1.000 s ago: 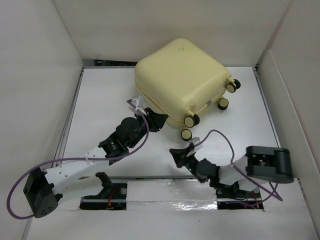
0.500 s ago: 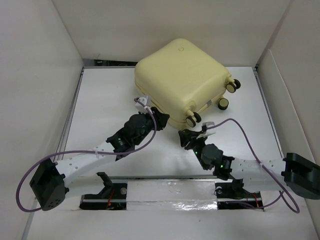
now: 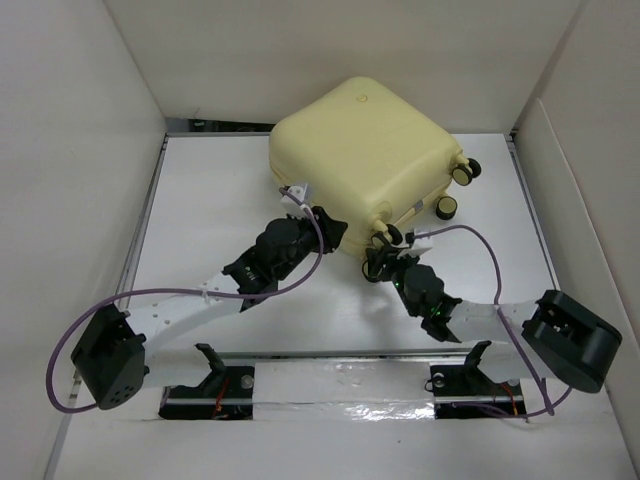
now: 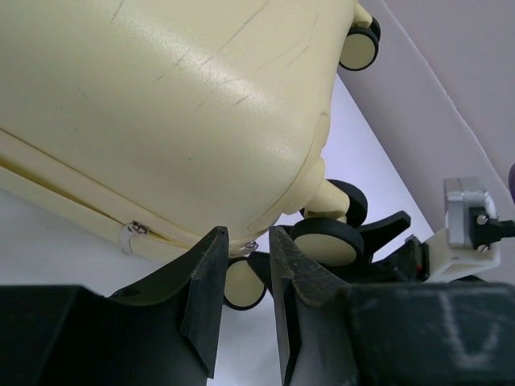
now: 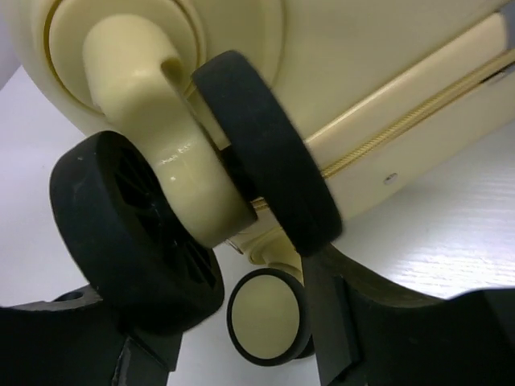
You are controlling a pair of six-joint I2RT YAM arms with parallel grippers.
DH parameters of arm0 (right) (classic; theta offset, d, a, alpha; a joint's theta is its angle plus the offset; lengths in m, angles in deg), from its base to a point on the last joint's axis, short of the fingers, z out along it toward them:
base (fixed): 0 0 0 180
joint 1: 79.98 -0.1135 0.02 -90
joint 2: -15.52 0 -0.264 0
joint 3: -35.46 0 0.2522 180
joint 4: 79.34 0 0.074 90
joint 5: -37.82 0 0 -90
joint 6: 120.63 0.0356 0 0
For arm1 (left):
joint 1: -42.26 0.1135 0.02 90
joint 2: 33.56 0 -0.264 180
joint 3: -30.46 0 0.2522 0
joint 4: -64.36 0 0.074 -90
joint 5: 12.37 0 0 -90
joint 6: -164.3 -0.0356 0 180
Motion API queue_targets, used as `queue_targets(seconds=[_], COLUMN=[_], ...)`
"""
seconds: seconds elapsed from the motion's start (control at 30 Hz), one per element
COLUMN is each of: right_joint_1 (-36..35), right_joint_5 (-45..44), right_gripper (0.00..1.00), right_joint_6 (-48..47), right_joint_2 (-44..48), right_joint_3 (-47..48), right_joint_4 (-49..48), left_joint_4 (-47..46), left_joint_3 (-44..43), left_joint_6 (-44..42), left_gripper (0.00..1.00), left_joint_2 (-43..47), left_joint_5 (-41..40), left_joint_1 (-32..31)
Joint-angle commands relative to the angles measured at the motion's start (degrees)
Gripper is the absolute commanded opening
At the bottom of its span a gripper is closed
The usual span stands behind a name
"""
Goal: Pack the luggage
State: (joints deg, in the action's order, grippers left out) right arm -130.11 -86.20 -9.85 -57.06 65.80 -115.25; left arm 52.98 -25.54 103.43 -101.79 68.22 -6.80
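Closed luggage point(image 3: 365, 160) lies flat far-centre on counter point(image 3: 200, 200), wheel end rightward; left pincer point(image 3: 325, 228) barely apart at the near zipper seam point(image 4: 72, 211), right pincer point(image 3: 378, 255) apart, straddling the near-corner caster point(image 5: 133, 233).

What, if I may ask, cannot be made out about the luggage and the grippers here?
- Inside of the luggage: shell closed, hidden in every view.
- Right gripper, right wrist view: the tip of one finger hidden behind the caster wheel.
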Motion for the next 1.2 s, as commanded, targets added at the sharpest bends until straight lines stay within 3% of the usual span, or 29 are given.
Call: queue_targets(seconds=[0.0, 0.2, 0.33, 0.4, 0.53, 0.6, 0.73, 1.0, 1.17], right_joint_1=[1.26, -0.32, -0.32, -0.32, -0.94, -2.33, -6.02, -14.29, -16.13], right_joint_5=[7.12, 6.51, 4.15, 3.7, 1.42, 0.8, -0.78, -3.07, -1.84], right_gripper=[0.59, 0.53, 0.33, 0.31, 0.13, 0.09, 0.0, 0.0, 0.0], right_joint_6=[-2.76, -2.76, -3.11, -3.55, -4.78, -5.48, -7.15, -10.04, -11.46], right_joint_2=[-3.0, -9.42, -13.28, -15.66, -18.74, -19.18, -19.44, -21.81, -24.1], right_joint_3=[3.1, 4.17, 4.51, 5.65, 4.78, 4.69, 5.74, 12.32, 17.08], right_joint_4=[-8.59, -15.51, -20.29, -20.81, -29.06, -31.18, -31.1, -28.12, -26.88], left_joint_4=[-3.85, -4.47, -4.47, -5.0, -5.44, -5.61, -5.88, -4.04, -1.57], left_joint_3=[-2.67, -3.38, -4.52, -5.13, -6.01, -6.63, -7.42, -11.19, -13.92], left_joint_6=[-0.91, -0.74, -0.56, -0.3, -0.21, -0.3, -0.3, 0.58, 2.86], left_gripper=[0.24, 0.24, 0.23, 0.23, 0.23, 0.22, 0.22, 0.2, 0.2], left_joint_2=[-0.41, -2.52, -4.1, -4.98, -6.04, -6.65, -7.88, -9.99, -11.23], left_joint_5=[1.23, 2.64, 3.95, 4.48, 5.1, 5.19, 5.98, 9.66, 18.11], left_joint_1=[1.16, 2.48, 3.53, 3.53, 3.53, 3.53, 3.53, 4.06, 5.82])
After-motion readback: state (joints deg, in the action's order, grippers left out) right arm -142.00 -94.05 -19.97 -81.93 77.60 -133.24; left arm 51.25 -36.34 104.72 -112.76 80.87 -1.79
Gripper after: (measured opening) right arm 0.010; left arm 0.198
